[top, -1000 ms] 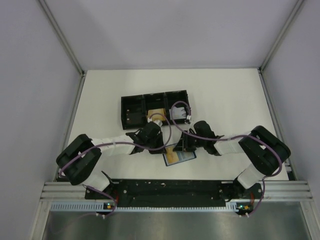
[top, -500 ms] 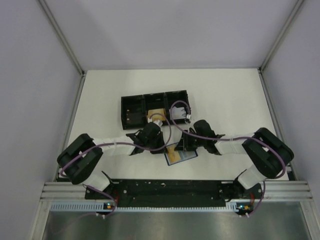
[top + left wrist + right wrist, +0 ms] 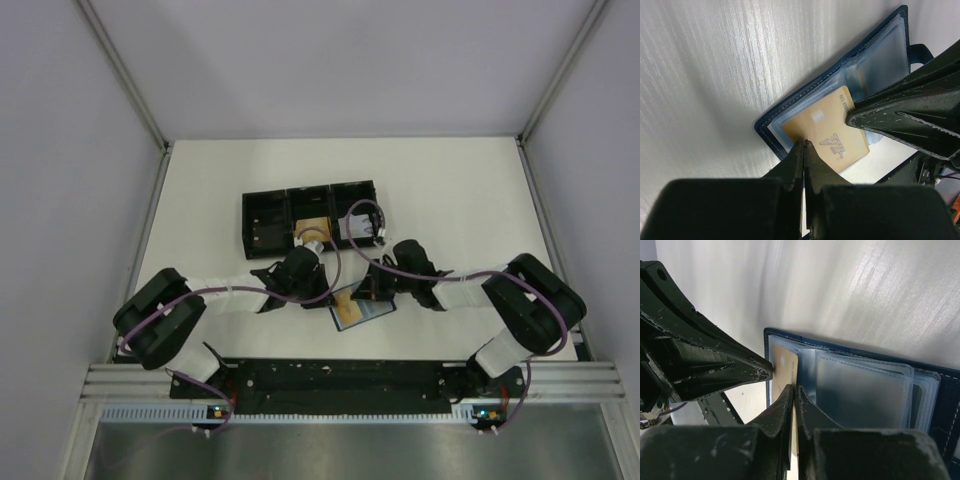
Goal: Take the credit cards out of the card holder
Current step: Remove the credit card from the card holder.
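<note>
Close to the near edge of the tabletop, about midway along it, the card holder lies spread open, its long axis running left to right. An orange-tan credit card lies flat on the holder's left half. It is partly out of its sleeve, with one corner past the holder's rim toward the near edge.

The card is met by both grippers from opposite sides. The left gripper is seen with its fingers pressed together, their tips set on the card's left edge and nothing visible between them. The right gripper is likewise closed, and the card's right edge appears to be nipped in the seam, though this cannot be made certain.

The right arm is judged better placed for the draw, which would run toward the near edge, away from the sleeves. Beyond, toward the far edge, a black tray stands.
</note>
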Available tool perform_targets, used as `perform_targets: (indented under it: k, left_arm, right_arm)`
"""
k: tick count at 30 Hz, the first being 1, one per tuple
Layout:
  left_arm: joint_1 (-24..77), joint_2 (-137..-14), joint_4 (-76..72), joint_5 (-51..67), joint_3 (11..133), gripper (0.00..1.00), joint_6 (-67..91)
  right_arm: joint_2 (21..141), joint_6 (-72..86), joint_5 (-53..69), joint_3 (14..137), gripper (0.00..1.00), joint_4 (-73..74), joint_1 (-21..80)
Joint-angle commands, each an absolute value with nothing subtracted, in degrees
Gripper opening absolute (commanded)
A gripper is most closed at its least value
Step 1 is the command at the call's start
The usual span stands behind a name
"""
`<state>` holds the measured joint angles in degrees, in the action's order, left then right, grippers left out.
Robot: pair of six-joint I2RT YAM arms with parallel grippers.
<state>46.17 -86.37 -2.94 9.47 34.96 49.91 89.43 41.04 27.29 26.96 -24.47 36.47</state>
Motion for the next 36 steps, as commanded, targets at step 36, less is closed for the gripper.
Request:
perform_targets:
  k: [36]
  left_arm:
    - [46.1, -86.6, -2.7, 14.6, 38.5, 0.15, 46.3]
  right_arm:
    - [93.3, 40.0, 36.7, 26.7, 0.00, -29.6, 30.9]
